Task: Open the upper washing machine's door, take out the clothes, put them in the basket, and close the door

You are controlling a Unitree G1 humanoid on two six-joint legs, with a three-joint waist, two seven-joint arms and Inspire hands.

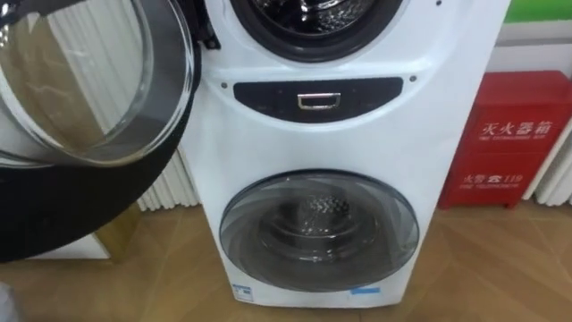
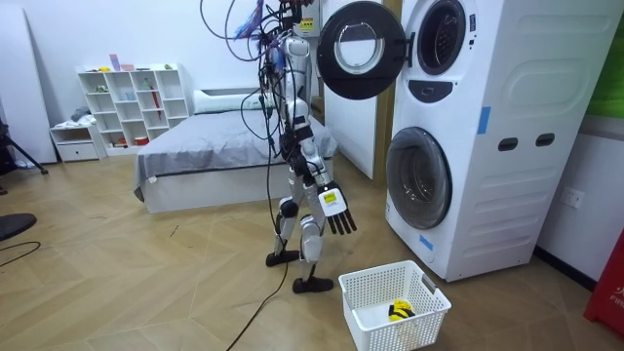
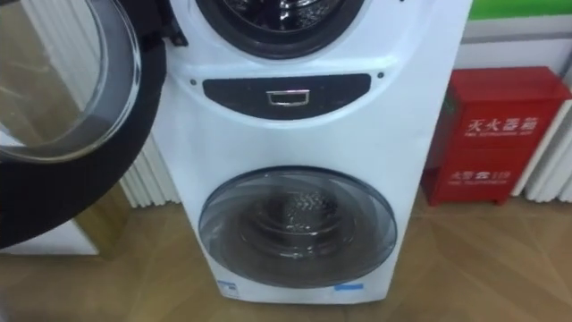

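One cloth-like thing to be made out is a small yellow-and-black item [image 2: 400, 311] in the white basket [image 2: 380, 283] on the floor in front of the washing machine [image 1: 304, 143]. Its upper drum [image 1: 308, 13] is dark, so I cannot tell if it holds clothes. The upper door [image 1: 89, 116] is swung open and the lower door [image 1: 319, 231] is shut. The robot stands facing the machine, its right hand [image 2: 336, 210] hanging empty with straight fingers.

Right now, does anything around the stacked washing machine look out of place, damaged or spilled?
Nothing is spilled or damaged. The upper door hangs wide open while the lower door is shut, which suits the task. The white basket holds a small yellow-and-black item.
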